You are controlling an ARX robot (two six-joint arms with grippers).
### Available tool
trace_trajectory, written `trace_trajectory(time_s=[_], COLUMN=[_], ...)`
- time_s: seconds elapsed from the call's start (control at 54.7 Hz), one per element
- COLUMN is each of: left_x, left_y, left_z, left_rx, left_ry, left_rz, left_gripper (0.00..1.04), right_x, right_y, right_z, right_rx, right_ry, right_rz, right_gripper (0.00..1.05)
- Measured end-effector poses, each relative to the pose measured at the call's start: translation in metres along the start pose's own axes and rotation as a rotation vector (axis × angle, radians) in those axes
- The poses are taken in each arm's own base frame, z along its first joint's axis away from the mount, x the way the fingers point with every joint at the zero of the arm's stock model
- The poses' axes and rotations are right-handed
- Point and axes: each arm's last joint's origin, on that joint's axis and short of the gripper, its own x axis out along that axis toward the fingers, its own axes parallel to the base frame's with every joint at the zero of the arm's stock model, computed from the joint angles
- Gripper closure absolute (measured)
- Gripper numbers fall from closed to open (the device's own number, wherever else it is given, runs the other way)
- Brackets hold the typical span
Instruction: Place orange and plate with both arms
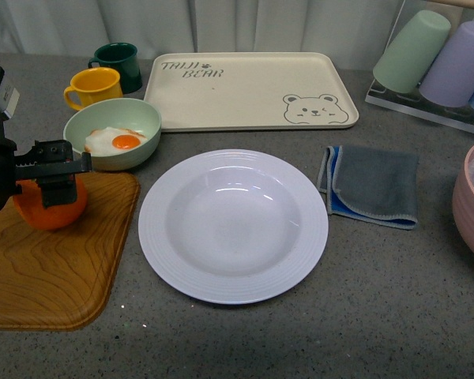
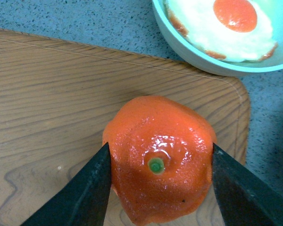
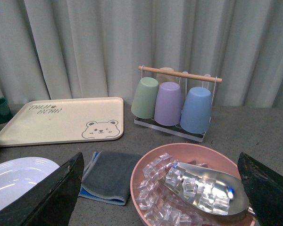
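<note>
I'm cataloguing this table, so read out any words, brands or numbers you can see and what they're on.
"BEAR": printed on the cream tray.
Word above it, same tray: roughly "TAIJI", letters unclear.
No other text shows.

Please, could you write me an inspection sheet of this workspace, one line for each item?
Surface: grey speckled countertop, crowded.
Job's things: bright orange dimpled mandarin sits on the brown wooden tray; large round white deep plate is empty, mid-counter.
Clutter: pale green bowl holding a fried egg; yellow mug; dark green mug; cream rectangular bear tray; folded grey-blue cloth; pink bowl of ice cubes with a metal scoop; rack of pastel cups.
Grippers: left gripper closed against the mandarin's sides; right gripper open, empty.
Cables: nothing seen.
Surroundings: pale pleated curtain behind.
</note>
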Motion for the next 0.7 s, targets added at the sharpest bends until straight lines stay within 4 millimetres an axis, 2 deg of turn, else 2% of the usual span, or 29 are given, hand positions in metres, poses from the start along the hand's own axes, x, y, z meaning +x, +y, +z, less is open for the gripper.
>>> trace_trajectory(time_s=[0.11, 0.201, 0.421, 0.457, 0.476, 0.604, 0.695], left_x=[-0.015, -0.028, -0.045, -0.046, -0.045, -0.031, -0.023], left_y=[-0.013, -0.029, -0.091, -0.1, -0.132, -0.152, -0.155], left_z=[0.005, 0.01, 0.001, 0.0, -0.003, -0.008, -0.013], left_rx=[0.002, 0.014, 0.104, 0.118, 0.153, 0.184, 0.196], left_ry=[-0.041, -0.074, -0.083, -0.086, -0.086, -0.061, -0.035], left_rz=[-0.03, -0.076, -0.208, -0.227, -0.276, -0.286, -0.277], left_gripper=[0.58, 0.6, 0.62, 0.62, 0.62, 0.62, 0.62], right_x=[0.0, 0.0, 0.0, 0.0, 0.0, 0.0, 0.0], right_y=[0.0, 0.0, 0.0, 0.0, 0.0, 0.0, 0.0], right_z=[0.0, 0.0, 0.0, 0.0, 0.0, 0.0, 0.0], right_rx=[0.0, 0.0, 0.0, 0.0, 0.0, 0.0, 0.0], right_ry=[0.0, 0.0, 0.0, 0.0, 0.0, 0.0, 0.0], right_rz=[0.0, 0.0, 0.0, 0.0, 0.0, 0.0, 0.0], right_gripper=[0.09, 0.09, 0.09, 0.09, 0.09, 0.09, 0.09])
